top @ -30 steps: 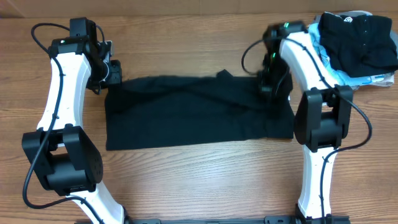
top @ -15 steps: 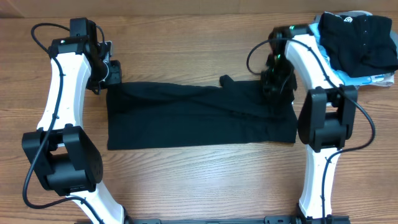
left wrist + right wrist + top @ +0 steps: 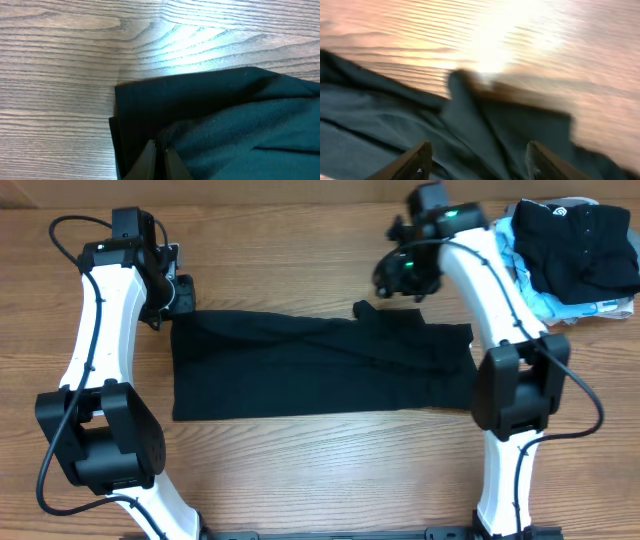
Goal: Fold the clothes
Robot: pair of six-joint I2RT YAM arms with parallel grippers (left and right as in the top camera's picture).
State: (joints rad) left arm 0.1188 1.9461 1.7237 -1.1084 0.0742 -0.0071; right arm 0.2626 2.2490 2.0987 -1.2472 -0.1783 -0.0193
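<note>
The clothes (image 3: pixel 310 365), a black shirt, lie as a long flat band across the middle of the table. My left gripper (image 3: pixel 180 298) sits at the shirt's far left corner. In the left wrist view the left gripper (image 3: pixel 159 148) is shut, with a fold of the black cloth (image 3: pixel 225 115) pinched between its tips. My right gripper (image 3: pixel 396 278) hangs open just beyond the shirt's far edge, holding nothing. In the blurred right wrist view the right gripper (image 3: pixel 477 150) has its fingers wide apart over the dark fabric (image 3: pixel 395 115). A small flap (image 3: pixel 364 309) sticks up from the far edge.
A pile of other garments lies at the far right corner: a black one (image 3: pixel 575 240) on top and a light blue one (image 3: pixel 545 302) under it. Bare wood table (image 3: pixel 320 470) runs along the near side.
The right gripper opened, let go of the shirt's far right part and moved up and to the left, away from it. The cloth there settled flat. The left arm stayed put.
</note>
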